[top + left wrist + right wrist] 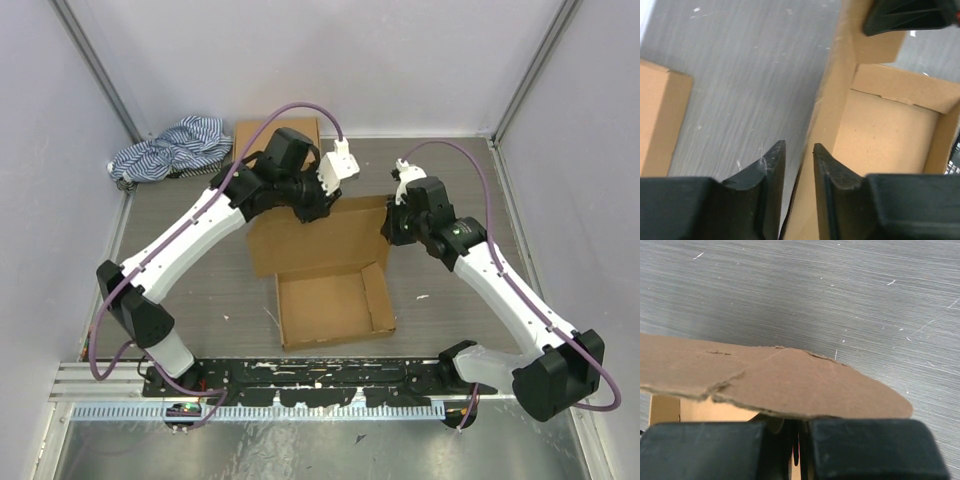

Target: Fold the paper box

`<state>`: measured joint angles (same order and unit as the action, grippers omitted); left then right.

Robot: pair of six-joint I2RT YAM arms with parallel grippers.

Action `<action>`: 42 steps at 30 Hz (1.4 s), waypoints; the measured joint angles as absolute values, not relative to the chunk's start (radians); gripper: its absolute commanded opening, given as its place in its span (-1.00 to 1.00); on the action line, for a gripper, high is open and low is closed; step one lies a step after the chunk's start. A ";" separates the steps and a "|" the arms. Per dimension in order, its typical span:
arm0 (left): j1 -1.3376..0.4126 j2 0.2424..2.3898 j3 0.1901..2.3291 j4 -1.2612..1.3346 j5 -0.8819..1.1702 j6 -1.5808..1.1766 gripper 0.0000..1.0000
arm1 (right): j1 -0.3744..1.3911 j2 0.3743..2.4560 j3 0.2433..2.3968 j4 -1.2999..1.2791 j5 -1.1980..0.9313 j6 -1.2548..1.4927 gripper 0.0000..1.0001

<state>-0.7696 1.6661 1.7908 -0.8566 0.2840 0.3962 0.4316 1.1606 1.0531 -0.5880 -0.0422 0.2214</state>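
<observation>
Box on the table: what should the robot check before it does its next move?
1. Box lying flat, open side up: ok.
2. Lid flap standing up: ok.
3. Left gripper open, fingers either side of the box wall: ok.
4. Right gripper shut at the lid flap's edge: ok.
5. Right gripper really pinching the cardboard: cannot tell.
6. Spare cardboard and striped cloth away from the box: ok.

The paper box point(330, 300) sits open, its far flap upright. The left hand point(312, 208) is over the flap's top edge and the right hand point(390, 228) at its right end. A striped cloth point(170, 148) lies far left.
</observation>
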 measured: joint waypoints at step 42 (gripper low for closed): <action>-0.560 1.255 1.094 -0.365 -0.099 0.077 0.50 | 0.437 1.126 1.034 -0.584 -0.028 0.186 -0.97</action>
